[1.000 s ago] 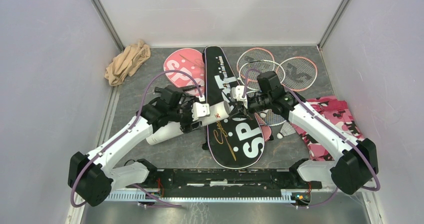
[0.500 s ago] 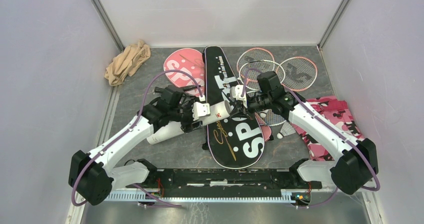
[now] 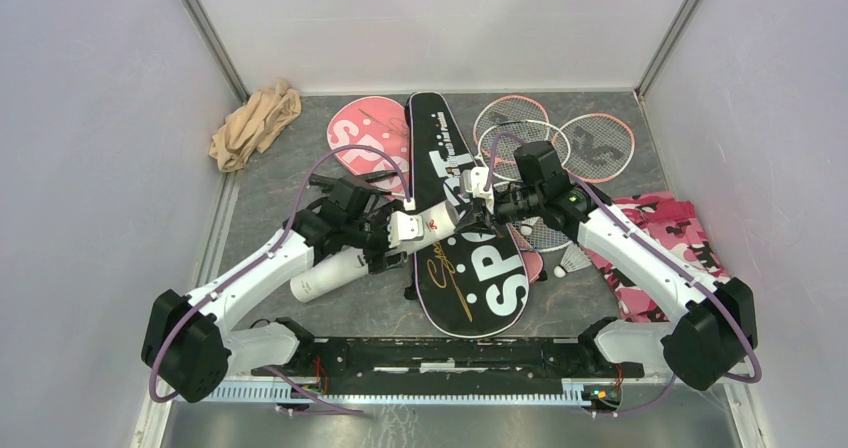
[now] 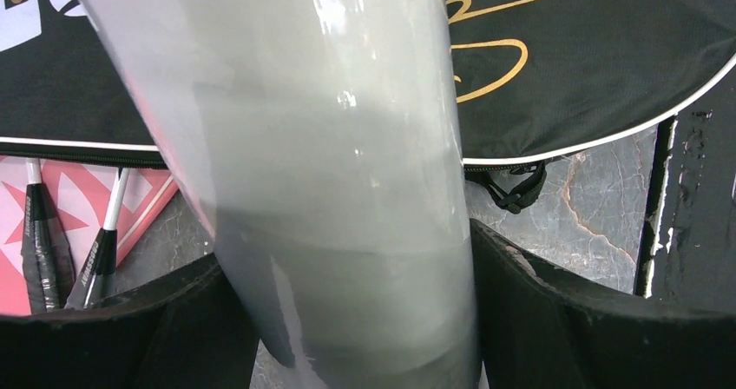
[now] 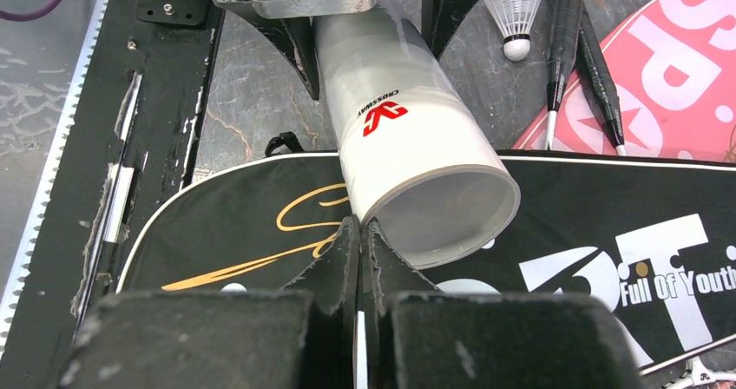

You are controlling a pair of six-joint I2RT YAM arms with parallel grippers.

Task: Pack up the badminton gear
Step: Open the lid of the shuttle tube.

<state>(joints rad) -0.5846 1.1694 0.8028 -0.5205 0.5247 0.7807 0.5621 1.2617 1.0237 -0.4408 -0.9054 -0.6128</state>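
The long white tube lies slanted, its open mouth resting over the black SPORT bag. My left gripper straddles the tube's middle. Its jaws are open a little wider than the tube, and a narrow gap shows on one side. My right gripper is shut on the rim of the tube's mouth. A pink SPORT bag lies at the back. Two pink-framed rackets and a white-framed one lie at the back right. One shuttlecock rests right of the black bag.
A beige cloth is bunched in the back left corner. A pink camouflage cloth lies along the right wall under my right arm. Another shuttlecock and dark racket shafts lie by the pink bag. A black rail runs along the near edge.
My left jaws have widened round the tube, and the tube's closed end has slid a little toward the front left. The right gripper has barely moved.
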